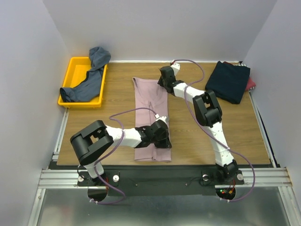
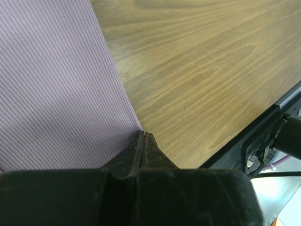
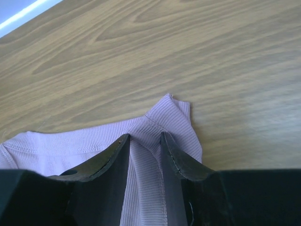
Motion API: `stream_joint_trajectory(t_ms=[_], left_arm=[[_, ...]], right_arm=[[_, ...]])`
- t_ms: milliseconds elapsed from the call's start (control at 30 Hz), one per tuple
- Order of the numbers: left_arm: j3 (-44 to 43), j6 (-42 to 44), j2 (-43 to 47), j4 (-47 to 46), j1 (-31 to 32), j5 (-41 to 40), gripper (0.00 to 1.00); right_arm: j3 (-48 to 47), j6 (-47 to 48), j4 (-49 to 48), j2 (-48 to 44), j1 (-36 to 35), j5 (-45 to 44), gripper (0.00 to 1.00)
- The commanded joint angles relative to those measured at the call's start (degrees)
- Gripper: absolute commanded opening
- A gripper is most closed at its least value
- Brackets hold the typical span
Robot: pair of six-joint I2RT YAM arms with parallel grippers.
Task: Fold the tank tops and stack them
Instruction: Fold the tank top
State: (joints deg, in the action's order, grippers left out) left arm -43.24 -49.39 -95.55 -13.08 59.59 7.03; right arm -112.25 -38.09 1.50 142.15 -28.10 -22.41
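Top external view, folding under way. The pink tank top [image 1: 149, 96] lies flat on the wooden table [image 1: 197, 136] as a narrow lengthwise strip, one end at each of my pincers. My left pincer [image 2: 142, 139] is clenched at the strip's near right hem corner. The cloth edge runs straight into the tips, so I judge a little of it is nipped. My right pincer [image 3: 143, 139] is released, its jaws apart astride the far shoulder strap.

Well apart from my left pincer, beyond it and to its left, the slate blue-grey tank top [image 1: 89, 77] sprawls unfolded across the yellow tray [image 1: 77, 66]. To the right of my right pincer, a dark navy tank top [image 1: 228, 80] sits folded over a red garment [image 1: 251, 84], of which only an edge shows.

Judged progress: two look stacked, one is part folded, one is not yet begun.
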Motion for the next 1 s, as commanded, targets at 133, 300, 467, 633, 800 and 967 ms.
stream_joint_trajectory(t_ms=[133,300,467,633,800,967], left_arm=[[-2.46,0.25,-0.96,2.36,2.81,1.23,0.0],[-3.6,0.69,1.59,3.41,2.37,-0.25,0.0],[-5.44,2.97,7.21,4.99,-1.23,-1.23,0.12],[-8.34,5.61,11.07,7.28,-3.51,-1.4,0.3],[-10.19,5.09,16.26,11.22,-11.57,-5.0,0.31],[-14.92,2.98,18.38,15.45,-23.18,-12.12,0.25]], right_arm=[[7.56,3.54,-0.88,-7.41,3.05,-3.43,0.4],[7.05,6.18,-3.87,-10.22,3.57,5.09,0.53],[3.09,8.72,-3.78,-11.19,3.58,12.64,0.68],[2.12,8.91,-3.87,-12.33,3.75,14.41,0.75],[3.0,8.38,-3.78,-14.53,4.02,15.82,0.75],[5.28,7.42,-3.52,-17.51,4.1,18.28,0.75]])
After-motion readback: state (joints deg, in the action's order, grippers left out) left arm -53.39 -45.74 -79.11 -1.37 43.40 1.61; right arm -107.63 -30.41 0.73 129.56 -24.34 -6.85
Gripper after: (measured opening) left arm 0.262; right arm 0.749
